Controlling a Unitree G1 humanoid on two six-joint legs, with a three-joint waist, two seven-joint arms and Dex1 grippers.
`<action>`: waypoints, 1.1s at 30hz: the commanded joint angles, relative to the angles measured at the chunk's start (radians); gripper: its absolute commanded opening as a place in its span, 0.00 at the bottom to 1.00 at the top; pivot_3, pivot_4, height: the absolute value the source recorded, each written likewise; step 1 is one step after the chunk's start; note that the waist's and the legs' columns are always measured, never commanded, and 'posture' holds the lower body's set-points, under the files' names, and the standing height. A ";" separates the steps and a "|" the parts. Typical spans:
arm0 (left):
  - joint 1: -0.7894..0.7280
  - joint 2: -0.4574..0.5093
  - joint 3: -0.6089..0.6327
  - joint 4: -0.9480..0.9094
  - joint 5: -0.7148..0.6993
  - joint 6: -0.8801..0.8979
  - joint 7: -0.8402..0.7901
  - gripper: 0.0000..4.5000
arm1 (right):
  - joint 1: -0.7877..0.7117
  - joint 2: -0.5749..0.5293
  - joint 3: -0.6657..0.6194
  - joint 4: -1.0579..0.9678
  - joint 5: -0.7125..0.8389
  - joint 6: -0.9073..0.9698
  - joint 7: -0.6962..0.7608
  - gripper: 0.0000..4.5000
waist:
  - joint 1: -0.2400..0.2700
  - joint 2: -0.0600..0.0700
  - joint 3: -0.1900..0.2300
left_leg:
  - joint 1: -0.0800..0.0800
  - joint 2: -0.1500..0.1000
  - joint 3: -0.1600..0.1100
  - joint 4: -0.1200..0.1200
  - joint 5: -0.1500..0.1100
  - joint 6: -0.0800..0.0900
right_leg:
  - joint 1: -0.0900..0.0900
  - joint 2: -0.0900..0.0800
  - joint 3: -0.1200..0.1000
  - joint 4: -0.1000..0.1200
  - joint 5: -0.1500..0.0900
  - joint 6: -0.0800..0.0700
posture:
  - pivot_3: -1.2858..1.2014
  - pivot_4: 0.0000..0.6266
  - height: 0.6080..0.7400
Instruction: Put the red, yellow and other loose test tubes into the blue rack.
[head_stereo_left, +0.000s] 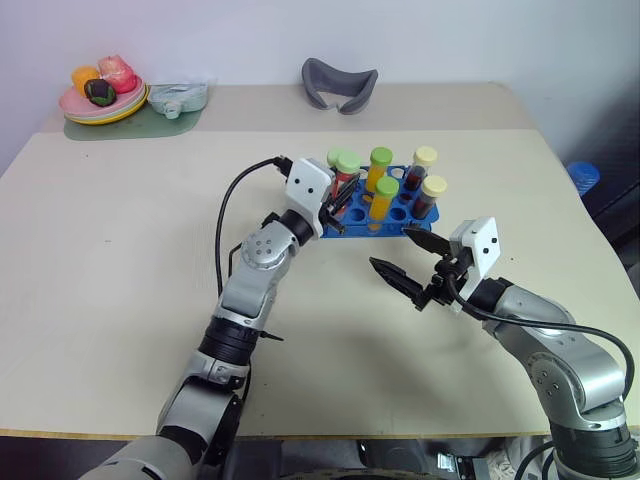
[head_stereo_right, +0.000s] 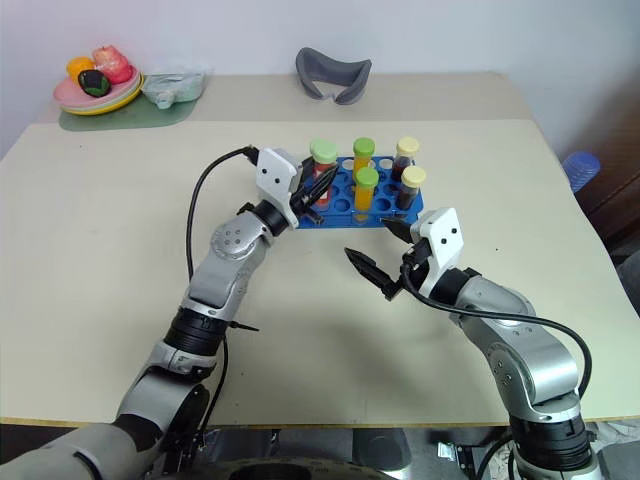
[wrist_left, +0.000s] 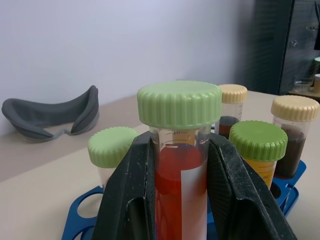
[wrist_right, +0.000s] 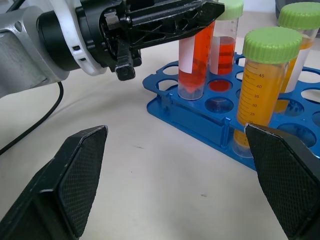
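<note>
On the desk (head_stereo_left: 120, 300), the left gripper (head_stereo_left: 338, 205) has its jaws pinching a red tube (wrist_right: 192, 60) just under its light-green cap, its base entering a hole at the near-left corner of the blue rack (wrist_right: 200, 122). Six capped tubes show in all: two red, two orange-yellow, two dark. The tube looks light, stiff and smooth-walled, likely slippery plastic; the upper wall below the cap seems the safest hold. The right gripper (head_stereo_left: 408, 262) hovers near the rack's front, jaws spread wide and empty
</note>
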 joint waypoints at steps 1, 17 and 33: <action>-0.019 -0.016 0.005 0.015 0.002 -0.027 -0.008 0.17 | -0.006 0.006 -0.015 -0.031 0.018 -0.015 0.001 1.00 | 0.000 0.000 0.000 | 0.000 0.000 0.000 0.000 0.000 0.000 | 0.000 0.000 0.000 0.000 0.000 0.000 | 0.52 0.24 1.00; 0.026 -0.005 0.049 -0.069 -0.042 0.010 -0.035 0.92 | 0.001 -0.001 -0.014 -0.036 0.013 -0.020 0.007 1.00 | -0.002 0.000 0.000 | 0.000 0.000 0.000 0.000 0.000 0.000 | 0.000 0.000 0.000 -0.001 0.000 0.000 | 0.52 0.24 1.00; 0.485 0.568 0.502 -0.428 -0.269 0.288 -0.271 0.92 | 0.123 -0.255 -0.339 0.199 -0.009 -0.097 0.216 1.00 | -0.003 0.001 0.000 | 0.002 0.000 0.000 -0.002 -0.001 0.001 | 0.001 0.000 0.000 -0.001 0.000 0.000 | 0.52 0.24 1.00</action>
